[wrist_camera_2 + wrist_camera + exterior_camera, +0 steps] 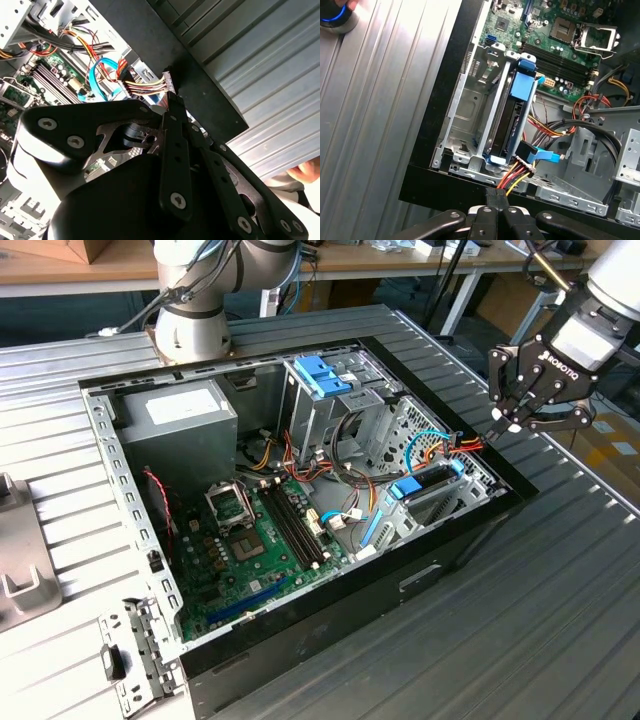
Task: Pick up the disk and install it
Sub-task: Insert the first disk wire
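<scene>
Exterior view: we see the gripper (520,400) at the upper right of the frame, just outside the open computer case (440,570), its fingers drawn close together and holding the end of a bundle of coloured cables. The disk (428,483) sits seated on edge in the drive cage at the case's right-hand side, below and to the left of the gripper and apart from it. Within the case we also note the grey power supply (180,420) at upper left and the motherboard (255,550) at centre.

Second wrist view: the gripper's black linkage fills the lower frame; its fingertip (167,80) holds a bundle of coloured cables (137,85).

First wrist view: the disk (512,122), with a blue rail on it, stands in the metal drive cage (465,120) at frame centre. A connector appears plugged into its near end, though we cannot be sure.
</scene>
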